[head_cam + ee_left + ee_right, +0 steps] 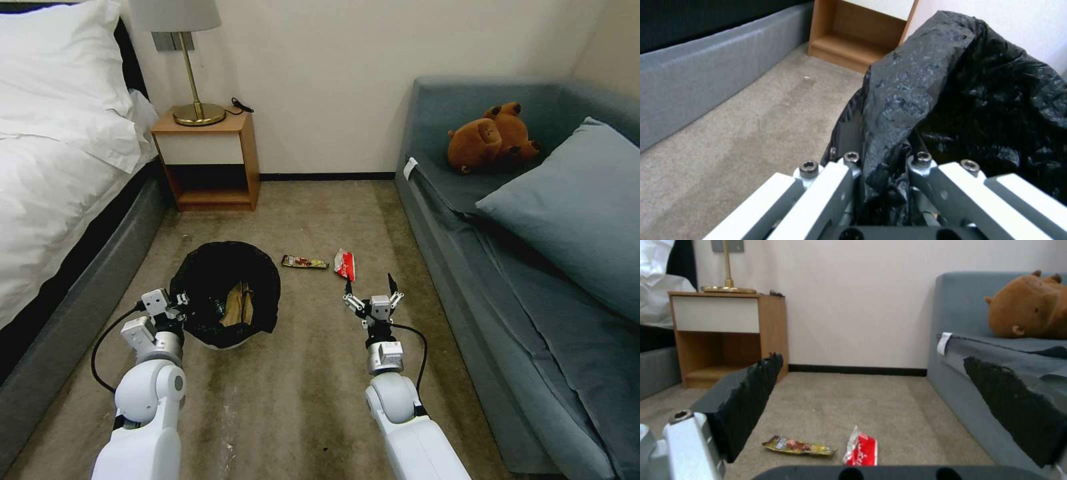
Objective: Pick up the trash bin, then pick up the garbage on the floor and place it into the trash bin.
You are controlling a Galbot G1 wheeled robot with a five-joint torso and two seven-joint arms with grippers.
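Observation:
The trash bin [223, 293], white with a crinkled black bag over its rim, stands on the carpet at the left. A tan paper wrapper [238, 305] lies inside it. My left gripper [175, 308] is shut on the bin's near-left rim; in the left wrist view its fingers [835, 180] pinch the black bag [925, 100]. Two pieces of garbage lie on the floor beyond: a dark flat snack-bar wrapper [305, 262] [798, 445] and a red-and-white packet [345, 264] [861, 448]. My right gripper [370, 285] hangs open just short of the packet, its black pads [751, 390] spread wide.
A bed [60, 173] with a grey base runs along the left. A wooden nightstand [207, 160] with a brass lamp [193, 100] stands by the back wall. A blue-grey sofa [533, 267] with a cushion and a brown plush toy [492, 137] lines the right.

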